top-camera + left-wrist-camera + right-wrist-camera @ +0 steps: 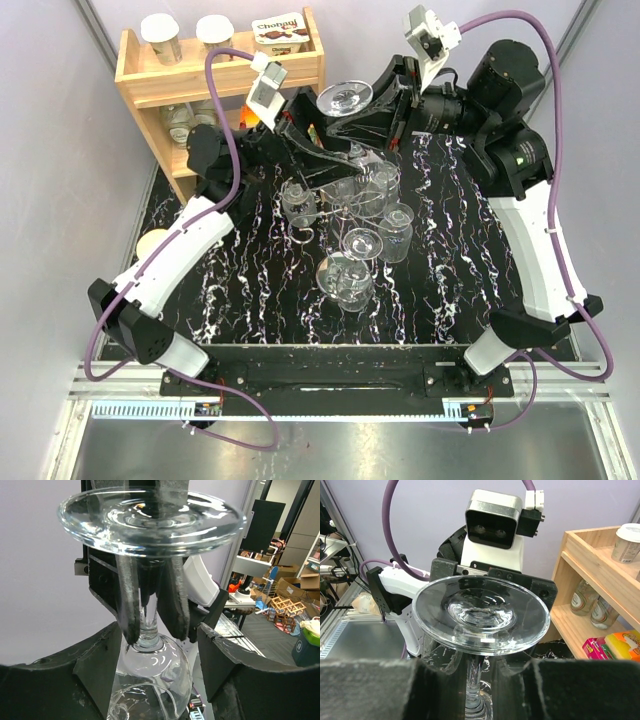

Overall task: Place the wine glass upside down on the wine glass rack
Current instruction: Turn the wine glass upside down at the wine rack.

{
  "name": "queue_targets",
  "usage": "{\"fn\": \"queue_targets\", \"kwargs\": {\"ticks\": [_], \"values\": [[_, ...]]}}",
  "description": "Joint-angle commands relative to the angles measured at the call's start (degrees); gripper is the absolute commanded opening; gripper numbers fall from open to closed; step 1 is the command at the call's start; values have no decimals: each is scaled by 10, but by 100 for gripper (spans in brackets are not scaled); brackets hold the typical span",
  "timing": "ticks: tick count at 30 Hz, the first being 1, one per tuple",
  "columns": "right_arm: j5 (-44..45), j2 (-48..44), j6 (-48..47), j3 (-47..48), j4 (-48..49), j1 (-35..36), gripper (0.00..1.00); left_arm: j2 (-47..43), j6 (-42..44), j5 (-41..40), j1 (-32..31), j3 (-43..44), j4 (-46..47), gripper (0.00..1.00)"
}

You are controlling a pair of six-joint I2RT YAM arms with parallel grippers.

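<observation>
Silver wire wine glass rack [304, 230] stands nearest, other glasses [360, 245] hanging on it. Behind, the left gripper [155, 652] spreads its jaws apart around the glass. The right gripper [477, 690] clamps the stem of the inverted wine glass [345, 97]. The handover is still under way; next, that stem must slide into a free scroll.

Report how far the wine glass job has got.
Done: the wine glass is inverted, foot up, held above the wine glass rack. In hand: the right gripper clamps its stem; the left gripper stands open beside it. Left: seating on a wire arm is still to come, and the right gripper is yet to release.
</observation>
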Motion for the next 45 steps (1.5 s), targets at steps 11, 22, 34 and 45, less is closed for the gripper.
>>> {"fn": "queue_targets", "kwargs": {"ticks": [11, 22, 34, 45], "values": [[16, -4, 7, 15, 71, -5, 0, 30, -13, -10, -10, 36, 25, 30], [17, -10, 7, 11, 70, -10, 0, 15, -10, -1, -10, 19, 15, 0], [31, -24, 12, -14, 63, -11, 43, 0, -2, 9, 10, 19, -16, 0], [38, -40, -10, -29, 46, -11, 48, -11, 2, 11, 21, 26, -28, 0]]}}
